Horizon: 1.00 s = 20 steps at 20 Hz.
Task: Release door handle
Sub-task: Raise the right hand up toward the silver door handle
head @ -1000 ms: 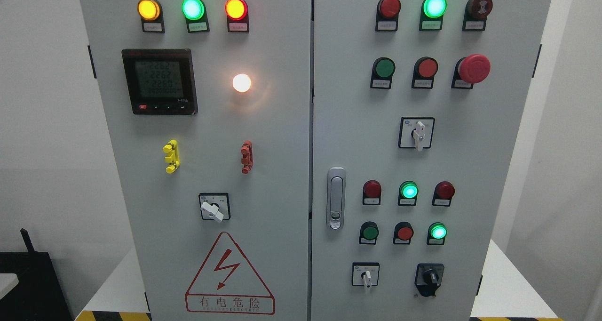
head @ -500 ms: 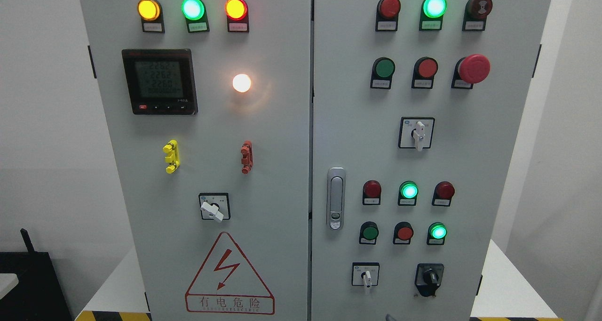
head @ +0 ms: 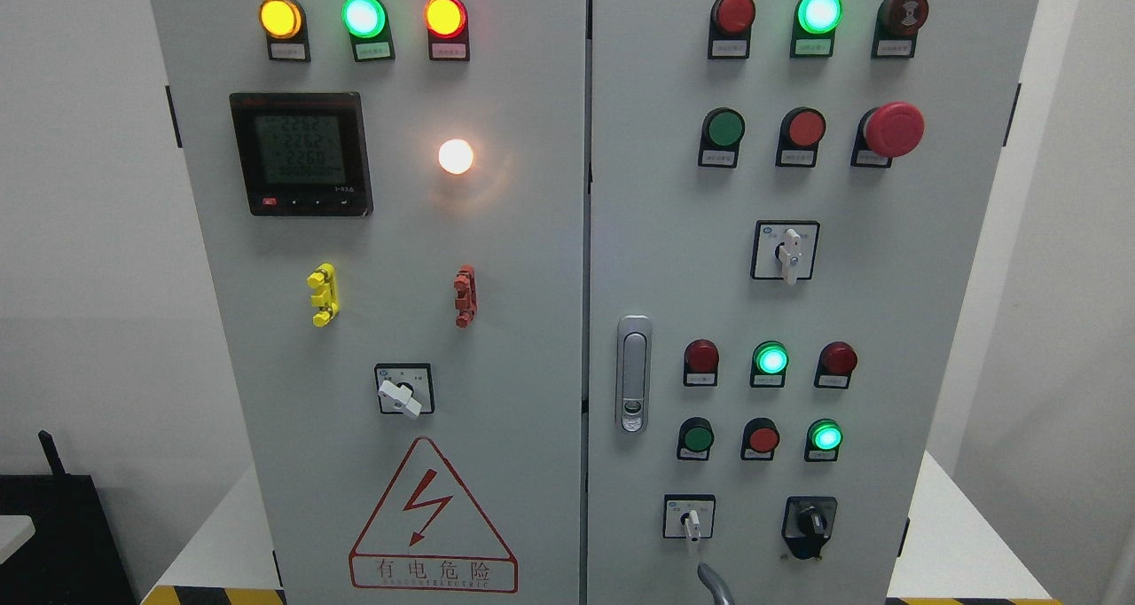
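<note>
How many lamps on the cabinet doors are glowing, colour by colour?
Green lamps: 4
Yellow lamp: 1
Red lamp: 1
White lamp: 1
Total: 7

Probably industrial lab, electrical control cabinet [head: 497,321]

The cabinet doors [head: 523,232] look like matt, smooth painted metal. The door handle [head: 633,373] is shiny silvery metal (a chrome-like finish). The red push button [head: 894,129] and lamps [head: 364,16] look like glossy plastic.
</note>
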Each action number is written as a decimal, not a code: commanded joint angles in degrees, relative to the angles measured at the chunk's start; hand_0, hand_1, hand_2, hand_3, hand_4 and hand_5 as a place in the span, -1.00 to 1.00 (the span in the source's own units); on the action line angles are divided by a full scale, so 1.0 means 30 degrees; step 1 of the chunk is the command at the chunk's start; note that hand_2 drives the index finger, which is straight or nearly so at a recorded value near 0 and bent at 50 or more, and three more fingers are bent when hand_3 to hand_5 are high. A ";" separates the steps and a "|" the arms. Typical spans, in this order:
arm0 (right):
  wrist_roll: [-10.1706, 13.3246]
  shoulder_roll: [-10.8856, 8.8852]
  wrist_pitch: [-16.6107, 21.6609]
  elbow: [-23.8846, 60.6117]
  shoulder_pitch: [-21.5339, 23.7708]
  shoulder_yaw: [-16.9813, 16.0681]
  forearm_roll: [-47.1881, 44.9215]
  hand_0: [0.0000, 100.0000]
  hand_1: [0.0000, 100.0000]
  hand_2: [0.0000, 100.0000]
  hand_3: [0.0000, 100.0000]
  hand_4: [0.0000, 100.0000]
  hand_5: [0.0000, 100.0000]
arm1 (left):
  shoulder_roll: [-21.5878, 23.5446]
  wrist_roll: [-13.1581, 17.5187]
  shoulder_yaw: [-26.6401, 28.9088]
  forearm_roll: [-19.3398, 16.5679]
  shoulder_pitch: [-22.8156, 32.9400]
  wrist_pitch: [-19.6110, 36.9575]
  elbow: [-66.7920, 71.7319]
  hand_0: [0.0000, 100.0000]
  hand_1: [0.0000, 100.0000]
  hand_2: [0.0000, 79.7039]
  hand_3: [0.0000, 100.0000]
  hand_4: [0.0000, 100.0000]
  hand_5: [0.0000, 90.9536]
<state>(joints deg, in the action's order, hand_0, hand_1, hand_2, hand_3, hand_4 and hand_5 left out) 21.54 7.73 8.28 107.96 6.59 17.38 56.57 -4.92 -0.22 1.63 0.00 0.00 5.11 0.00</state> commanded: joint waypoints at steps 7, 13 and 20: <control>0.0172 0.0031 -0.0649 -0.0391 -0.1374 0.0329 0.6159 -0.22 -0.16 -1.00 1.00 0.70 0.73 | 0.0000 0.0013 0.0132 -0.0557 -0.0322 -0.0003 0.0439 -0.76 -0.22 -1.00 -1.00 -1.00 -1.00; -0.0061 0.0060 -0.2871 -0.2554 -0.4006 0.0329 0.8797 -0.26 -0.21 -1.00 1.00 1.00 0.94 | 0.0000 0.0013 0.0132 -0.0528 -0.0293 -0.0003 0.0468 -0.76 -0.22 -1.00 -1.00 -1.00 -1.00; -0.0734 0.0119 -0.3489 -0.4520 -0.6091 0.0329 0.8886 -0.23 -0.21 -0.96 1.00 1.00 0.94 | 0.0000 0.0013 0.0132 -0.0557 -0.0322 -0.0003 0.0439 -0.76 -0.22 -1.00 -1.00 -1.00 -1.00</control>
<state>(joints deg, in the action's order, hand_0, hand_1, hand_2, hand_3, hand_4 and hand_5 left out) 20.67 7.92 -1.39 101.53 -7.09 18.21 81.18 -4.92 -0.22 1.85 0.00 0.00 5.10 0.00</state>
